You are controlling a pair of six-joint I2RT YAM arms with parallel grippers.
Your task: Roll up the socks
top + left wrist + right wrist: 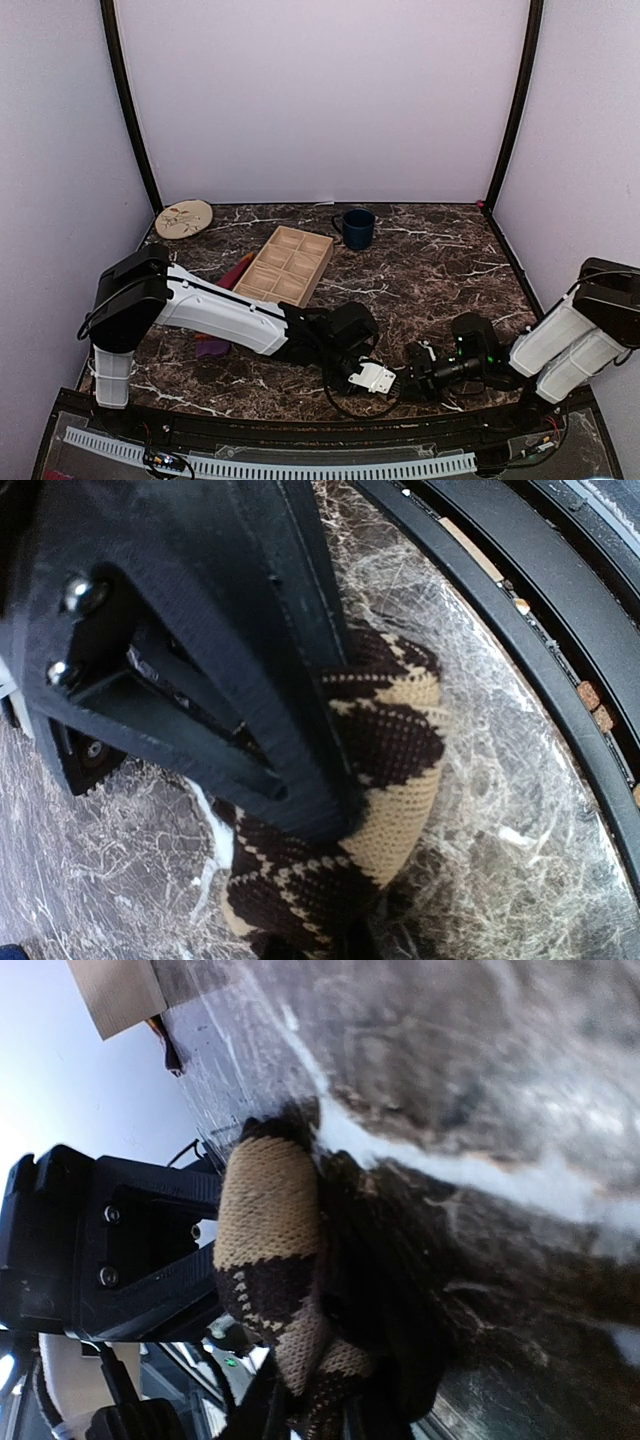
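Note:
The dark brown sock with tan argyle diamonds (395,765) is a small bundle on the marble table near the front edge. It also shows in the right wrist view (270,1210). My left gripper (392,376) is shut on it, with one black finger (290,710) lying across the bundle. My right gripper (412,370) meets it from the right and is opening at the bundle's end (320,1400). In the top view the two grippers hide the bundle. The purple sock with red and orange stripes (213,347) lies flat on the left, partly under my left arm.
A wooden compartment tray (287,264) sits at mid table. A dark blue mug (356,228) stands behind it, and a round patterned plate (184,218) lies at the back left. The black front rail (560,670) runs close beside the bundle.

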